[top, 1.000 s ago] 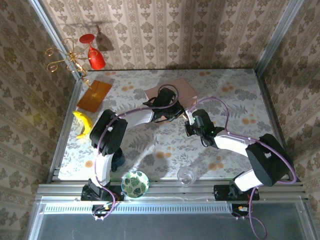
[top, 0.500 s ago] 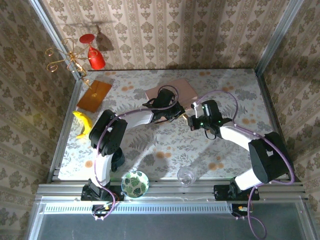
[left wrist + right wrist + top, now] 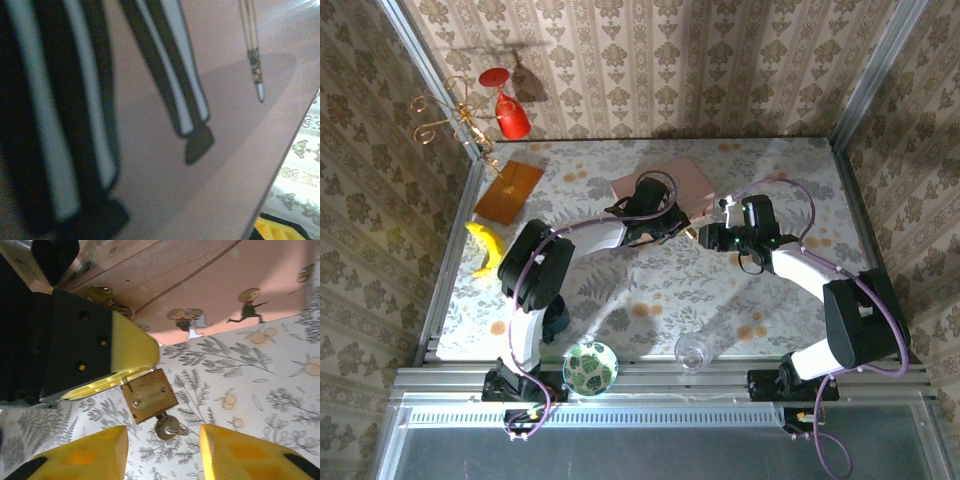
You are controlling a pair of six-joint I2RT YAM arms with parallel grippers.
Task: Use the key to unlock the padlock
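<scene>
Padlock (image 3: 150, 395) is held just beside the pink box (image 3: 210, 285), over the floral table (image 3: 260, 385), and is pinched at its top by the closed left gripper (image 3: 140, 372). A key (image 3: 167, 427) is seen seated in its underside. The right gripper (image 3: 164, 445) is spread open just below, its yellow fingers (image 3: 90, 455) parted either side of the key, with nothing gripped.

hidden | padlock (image 3: 150, 395) shackle: behind left end effector (image 3: 141, 371); key (image 3: 167, 427) blade: seemingly buried in keyway
</scene>
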